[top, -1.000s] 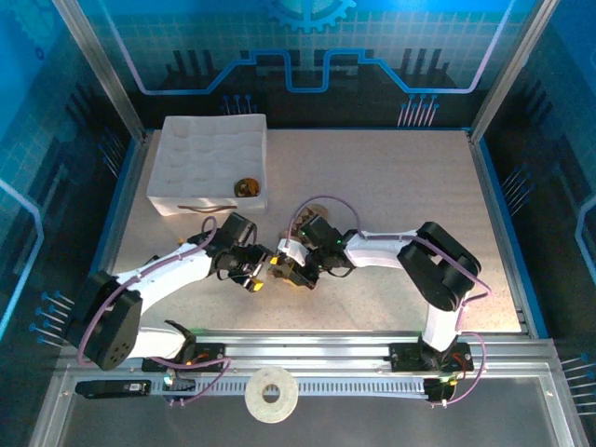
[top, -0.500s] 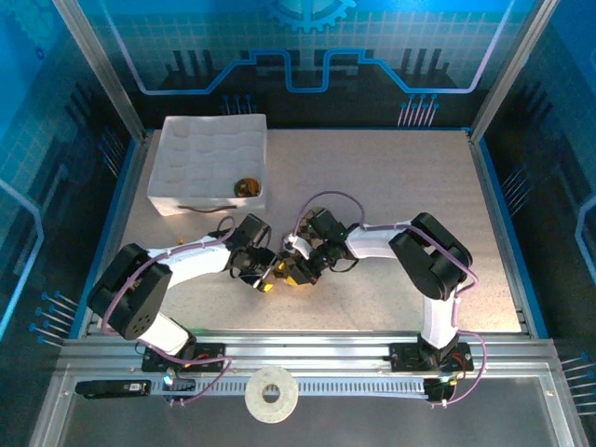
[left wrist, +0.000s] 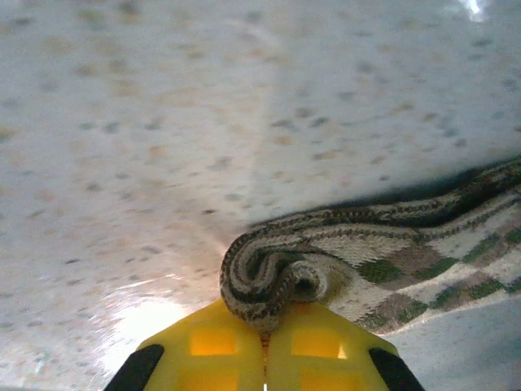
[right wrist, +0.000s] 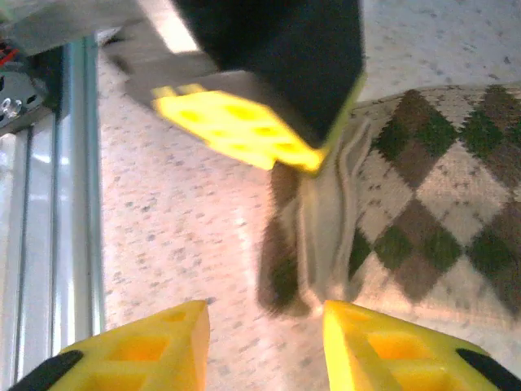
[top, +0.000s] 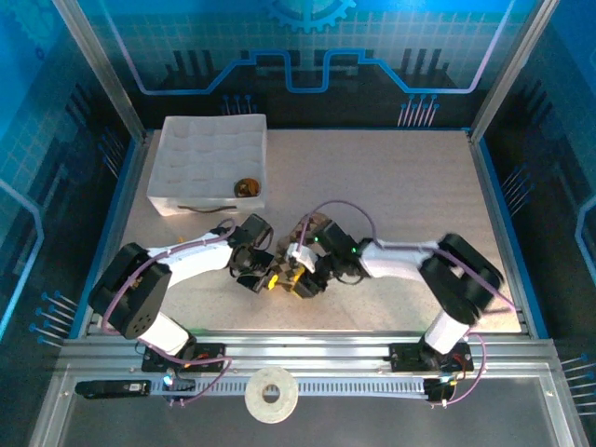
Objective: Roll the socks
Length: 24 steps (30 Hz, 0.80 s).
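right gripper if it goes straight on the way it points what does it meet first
Most likely the bunched end of the tan argyle sock, just ahead of the right gripper; depth is unclear.

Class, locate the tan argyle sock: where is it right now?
The tan argyle sock lies on the table, centre-front in the top view, between the left gripper, shut on its rolled end, and the open right gripper.

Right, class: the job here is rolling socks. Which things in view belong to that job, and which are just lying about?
In the job:
- argyle sock
- left gripper, shut on the sock's rolled end
- right gripper, open at the sock's edge

Lying about:
- white foam tray
- white tape roll
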Motion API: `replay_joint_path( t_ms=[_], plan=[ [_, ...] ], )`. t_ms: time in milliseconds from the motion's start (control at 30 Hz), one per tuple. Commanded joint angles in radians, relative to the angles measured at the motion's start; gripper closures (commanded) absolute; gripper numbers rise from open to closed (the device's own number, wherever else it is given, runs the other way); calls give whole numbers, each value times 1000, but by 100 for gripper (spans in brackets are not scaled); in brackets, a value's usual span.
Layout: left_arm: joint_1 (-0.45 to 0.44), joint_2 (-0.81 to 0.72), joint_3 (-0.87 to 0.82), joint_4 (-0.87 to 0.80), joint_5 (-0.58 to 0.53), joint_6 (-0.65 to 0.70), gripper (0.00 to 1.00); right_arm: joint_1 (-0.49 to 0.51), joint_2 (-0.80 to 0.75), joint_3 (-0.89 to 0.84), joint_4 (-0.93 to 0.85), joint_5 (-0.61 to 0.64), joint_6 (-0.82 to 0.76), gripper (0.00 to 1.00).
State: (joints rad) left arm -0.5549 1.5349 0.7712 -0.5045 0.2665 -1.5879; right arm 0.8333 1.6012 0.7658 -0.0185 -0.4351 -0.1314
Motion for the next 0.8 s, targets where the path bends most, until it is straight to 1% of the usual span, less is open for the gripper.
replay_joint_path(
  t_ms=[0,33,100,200,333,500,667,733,767],
  plan=[
    [-8,-1,-4,-203,-5,-82,100,115,-145,-98,139,326,-130,43],
    [-6,1,9,-219,-4,-90,100,162,-176,-127,172,416,-156,38],
    [-4,11,26,-234,3,-100,100,231,-200,-151,192,529,-200,35],
    [7,41,39,-220,32,-103,100,318,-173,-139,185,644,-252,35],
    [37,100,79,-249,56,-46,100,384,-76,-94,210,770,-321,36],
    [65,127,105,-270,54,-5,100,401,17,-25,222,773,-359,41],
    [72,128,114,-267,57,8,100,403,98,4,244,832,-354,49],
    [73,126,111,-264,59,9,100,397,122,21,229,837,-341,56],
    [73,125,112,-261,62,10,100,391,134,32,215,834,-325,62]
  ],
)
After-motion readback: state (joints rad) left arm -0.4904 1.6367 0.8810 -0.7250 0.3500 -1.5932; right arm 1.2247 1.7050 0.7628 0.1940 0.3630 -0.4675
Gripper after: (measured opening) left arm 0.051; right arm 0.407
